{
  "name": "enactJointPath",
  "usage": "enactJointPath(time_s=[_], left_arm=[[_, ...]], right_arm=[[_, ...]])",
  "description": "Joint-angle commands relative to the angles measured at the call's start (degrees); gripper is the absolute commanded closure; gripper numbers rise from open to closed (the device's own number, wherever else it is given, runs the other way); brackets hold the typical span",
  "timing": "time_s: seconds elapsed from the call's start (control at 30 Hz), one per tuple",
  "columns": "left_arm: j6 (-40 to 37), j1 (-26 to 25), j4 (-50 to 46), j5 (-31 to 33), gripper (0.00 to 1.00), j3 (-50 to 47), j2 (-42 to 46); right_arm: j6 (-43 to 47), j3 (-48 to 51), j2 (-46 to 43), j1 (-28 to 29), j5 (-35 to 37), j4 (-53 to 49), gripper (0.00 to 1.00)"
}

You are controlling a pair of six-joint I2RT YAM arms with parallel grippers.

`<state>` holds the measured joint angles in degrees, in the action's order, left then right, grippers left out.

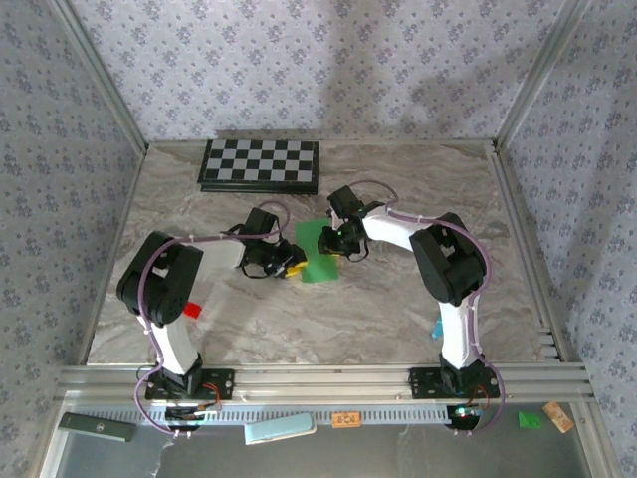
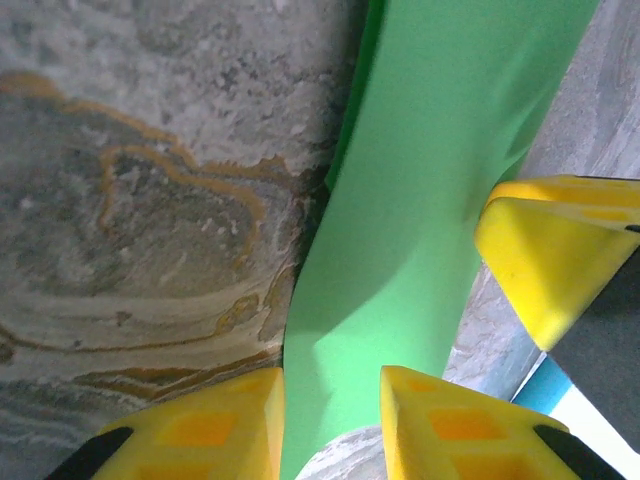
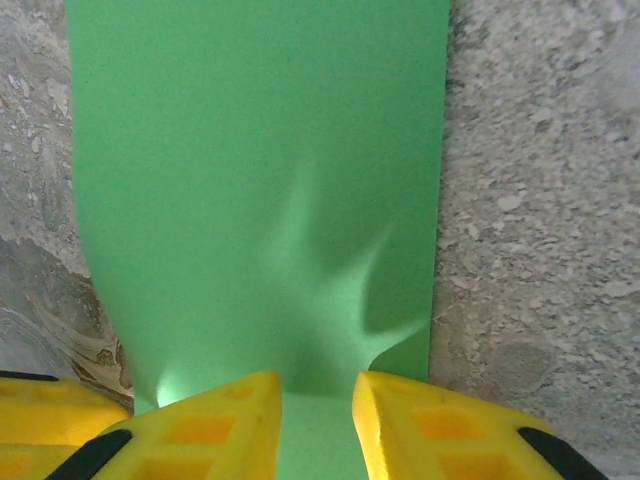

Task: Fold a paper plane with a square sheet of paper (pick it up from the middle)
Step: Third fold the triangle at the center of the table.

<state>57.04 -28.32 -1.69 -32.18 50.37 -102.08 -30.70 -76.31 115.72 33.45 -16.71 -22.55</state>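
Marbled grey-and-ochre stone pattern covers the table (image 1: 418, 329), which is walled by pale floral paper. Near the table's middle, a little toward its far edge, lies the thin bright green paper sheet (image 1: 317, 264), matte and smooth. Both arms meet over it from either side, presumably so that each can take one part of it for folding. The right gripper (image 3: 318, 430), with blocky yellow plastic fingers, stands narrow with the paper gathered between them. Soft creases fan out from that spot, so I judge it holds the sheet. The left gripper (image 2: 330, 440) has its yellow fingers narrow on either side of a curling green strip whose edge lifts off the stone; whether it grips I cannot tell. A folded black-and-white checkerboard (image 1: 261, 163) rests at the far edge, left of centre, well apart.
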Motion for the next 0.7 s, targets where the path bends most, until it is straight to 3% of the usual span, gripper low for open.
enactJointPath(time_s=[0.0,0.3,0.53,0.67], left_arm=[[-1.23,-0.55,-1.64,-0.97,0.69,1.71,-1.14],[-4.78,-0.50,-6.98,2.36,0.67,3.43,0.61],[0.39,-0.43,5.38,-6.46,0.70,1.27,-1.14],[1.25,0.43,8.46,-7.70,0.72,0.69,-0.32]], right_arm=[[-0.94,2.68,4.25,-0.45,2.46,-3.21,0.70],[-1.12,2.68,4.58,-0.67,2.24,-3.43,0.70],[-1.34,2.75,4.60,-0.90,1.88,-3.14,0.70],[-1.38,3.01,4.34,-0.94,1.60,-2.95,0.70]])
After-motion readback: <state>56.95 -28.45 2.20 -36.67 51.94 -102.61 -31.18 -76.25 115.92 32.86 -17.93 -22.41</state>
